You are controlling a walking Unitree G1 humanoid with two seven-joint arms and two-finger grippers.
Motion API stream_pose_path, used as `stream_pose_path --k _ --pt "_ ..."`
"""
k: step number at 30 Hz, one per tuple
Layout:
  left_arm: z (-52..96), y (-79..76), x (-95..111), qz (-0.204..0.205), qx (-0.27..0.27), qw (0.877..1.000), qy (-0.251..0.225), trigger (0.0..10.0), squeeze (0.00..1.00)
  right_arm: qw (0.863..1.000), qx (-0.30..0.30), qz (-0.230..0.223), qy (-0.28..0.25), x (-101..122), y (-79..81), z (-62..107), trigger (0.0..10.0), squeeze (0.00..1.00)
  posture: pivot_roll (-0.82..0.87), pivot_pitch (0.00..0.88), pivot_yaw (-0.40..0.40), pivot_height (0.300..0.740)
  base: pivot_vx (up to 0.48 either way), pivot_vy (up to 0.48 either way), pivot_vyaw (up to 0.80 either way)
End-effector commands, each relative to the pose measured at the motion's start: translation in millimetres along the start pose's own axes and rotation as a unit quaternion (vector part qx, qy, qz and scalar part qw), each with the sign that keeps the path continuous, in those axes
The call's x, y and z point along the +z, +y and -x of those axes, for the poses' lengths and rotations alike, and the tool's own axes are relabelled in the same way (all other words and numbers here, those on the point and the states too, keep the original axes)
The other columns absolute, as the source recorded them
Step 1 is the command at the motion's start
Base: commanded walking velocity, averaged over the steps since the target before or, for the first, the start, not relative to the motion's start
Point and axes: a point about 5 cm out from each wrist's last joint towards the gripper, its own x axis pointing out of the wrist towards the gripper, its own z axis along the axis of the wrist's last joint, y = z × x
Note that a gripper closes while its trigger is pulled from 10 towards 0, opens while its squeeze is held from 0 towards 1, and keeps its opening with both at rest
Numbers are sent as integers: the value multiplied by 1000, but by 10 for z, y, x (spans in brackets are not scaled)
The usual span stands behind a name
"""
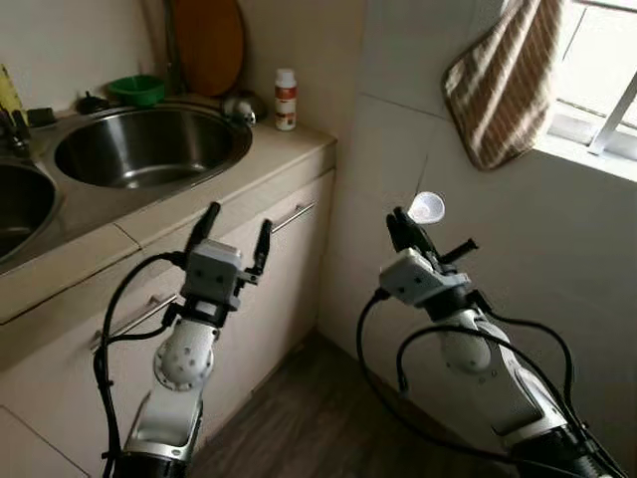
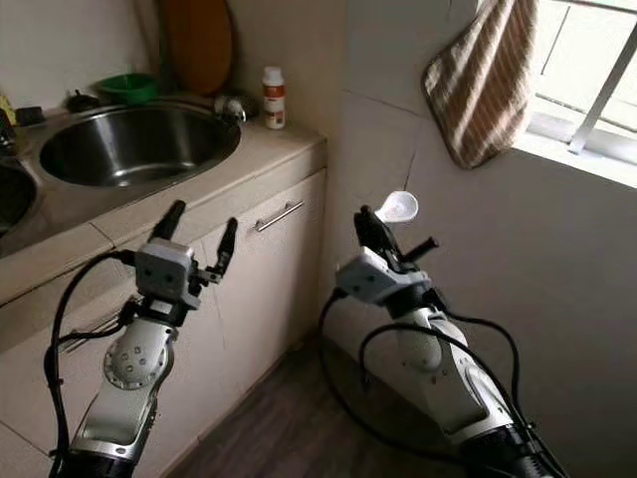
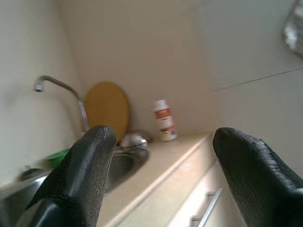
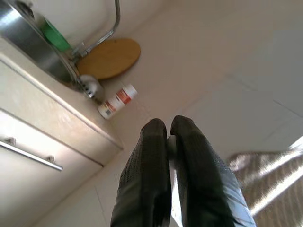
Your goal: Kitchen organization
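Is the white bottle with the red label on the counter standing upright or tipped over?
Upright. The white bottle stands on its base on the counter, cap at the top, against the wall beside the round sink.

The round sink is brushed steel with a dull sheen, set in a smooth matt beige counter. At its 12 o'clock leans a matt wooden board. The bottle looks like glossy white plastic. The towel is striped, nubby cloth. The right gripper's fingers show a rough black grain and pinch a glossy white plastic spoon. The cabinet handle is satin metal.
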Motion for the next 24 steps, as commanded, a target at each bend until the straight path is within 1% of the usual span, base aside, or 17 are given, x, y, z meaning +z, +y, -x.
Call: stream_pose_path --k 1,6,10,12,19,24 --pt "9 -43 20 -3 -4 1000 -4 10000 0 1000 -7 1 -2 -14 -31 -5 0 0 -3 0 -59 740 0 0 800" --pt "29 -25 44 -8 6 1000 -7 10000 0 1000 -10 -6 -9 -6 -21 -13 0 0 -1 0 -60 740 205 0 800" --pt "-1 25 90 -11 18 1000 -23 10000 0 1000 -15 -10 -14 -25 -64 -43 0 0 3 0 -60 740 337 0 800" --pt "-31 45 123 -14 23 999 -32 10000 0 1000 -26 -7 -12 -51 -128 -81 0 0 5 0 -60 740 364 0 800" --pt "-55 33 167 -16 24 999 -41 10000 0 999 -38 1 -12 -103 -217 -129 0 0 10 0 -60 740 356 0 800" --pt "-54 16 159 -17 20 999 -41 10000 0 999 -41 0 -13 -105 -226 -146 0 0 13 0 -59 740 354 0 800"
